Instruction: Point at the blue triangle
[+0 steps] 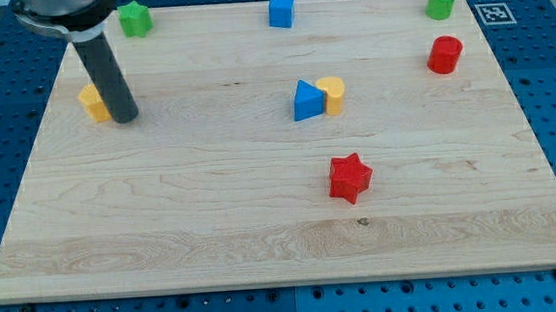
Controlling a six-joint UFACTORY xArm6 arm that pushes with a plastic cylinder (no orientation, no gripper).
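The blue triangle (306,101) lies near the middle of the wooden board (213,199), touching a yellow heart (332,95) on its right side. My tip (125,116) is at the view's left, far from the blue triangle. It stands right beside a yellow block (92,103), whose right part the rod hides.
A green block (134,19) sits at the top left, a blue cube (281,10) at the top middle, a green cylinder (441,2) at the top right. A red cylinder (444,55) is below it. A red star (350,178) lies below the triangle.
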